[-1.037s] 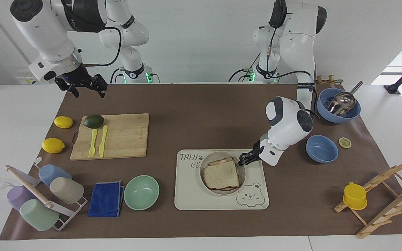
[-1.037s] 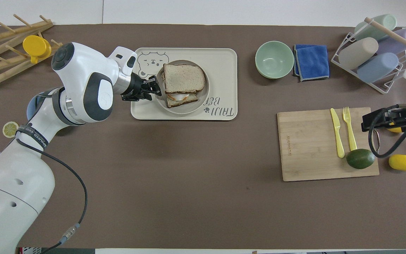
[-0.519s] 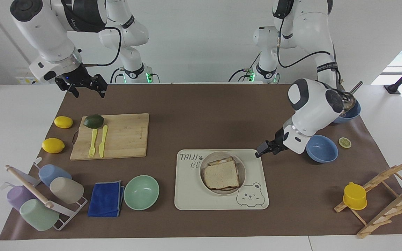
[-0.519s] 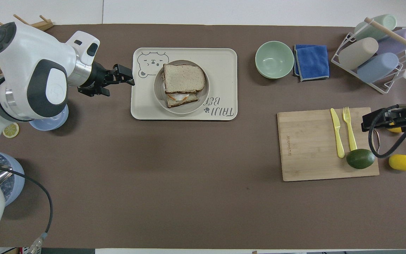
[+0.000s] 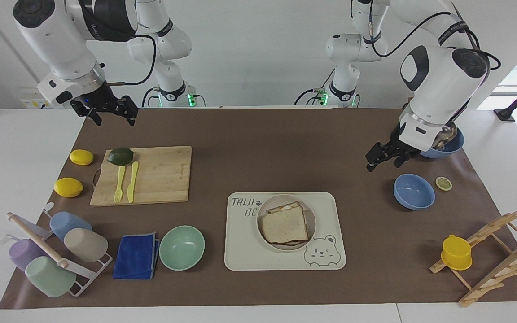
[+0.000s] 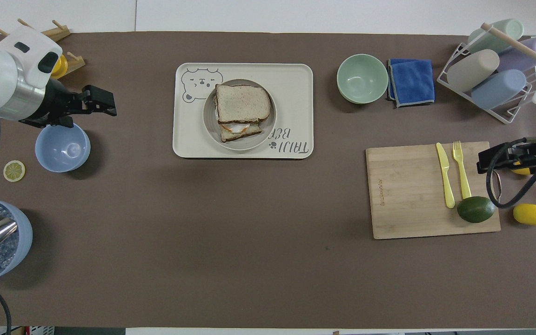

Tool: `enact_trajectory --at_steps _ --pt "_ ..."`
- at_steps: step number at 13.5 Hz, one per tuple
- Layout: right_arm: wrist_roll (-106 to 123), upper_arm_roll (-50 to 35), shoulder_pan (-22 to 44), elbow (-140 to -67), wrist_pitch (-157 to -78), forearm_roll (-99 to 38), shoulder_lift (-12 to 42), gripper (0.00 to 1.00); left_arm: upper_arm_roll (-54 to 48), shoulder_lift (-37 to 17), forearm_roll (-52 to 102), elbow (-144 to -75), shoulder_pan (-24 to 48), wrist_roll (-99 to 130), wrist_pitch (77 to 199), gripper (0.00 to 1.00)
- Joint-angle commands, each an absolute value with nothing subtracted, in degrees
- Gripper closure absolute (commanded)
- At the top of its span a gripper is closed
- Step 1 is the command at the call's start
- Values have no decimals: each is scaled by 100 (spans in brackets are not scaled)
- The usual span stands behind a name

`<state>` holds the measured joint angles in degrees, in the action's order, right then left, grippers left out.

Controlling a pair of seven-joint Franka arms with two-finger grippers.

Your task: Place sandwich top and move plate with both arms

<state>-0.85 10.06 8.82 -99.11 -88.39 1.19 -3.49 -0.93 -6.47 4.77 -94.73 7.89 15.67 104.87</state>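
The small round beige-grey plate (image 5: 286, 222) bearing the pale bread slice (image 5: 284, 224) is found nearer the open, empty left gripper (image 5: 380, 160) than the open, empty right gripper (image 5: 111, 112).

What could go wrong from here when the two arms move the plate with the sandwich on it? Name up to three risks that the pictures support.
1. The top slice sits skewed on the egg toast, so it may slide off if the plate tilts.
2. The plate rests on the tray, and a grip at its rim could drag the tray along.
3. The open left gripper hangs close to the small blue bowl and might knock it on its way down.
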Motion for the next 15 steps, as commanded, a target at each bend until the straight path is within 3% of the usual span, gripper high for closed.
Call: enact_trajectory --at_steps 1,6,10,12,15 --pt "-149 1002 861 -9984 -8824 -9 -439 0 -114 -81 150 -9597 747 1503 9942 0" --pt "-149 993 861 -9984 -8824 0 -439 0 -140 386 149 -9711 590 406 8545 0" --pt "-149 993 861 -9984 -8824 -9 -439 0 -150 493 158 -10011 536 422 8402 0" --pt "-149 993 861 -9984 -8824 -9 -439 0 -167 265 176 -9871 493 422 8473 0" --pt "-149 993 861 -9984 -8824 -9 -439 0 -193 343 202 -9729 361 396 8455 0"
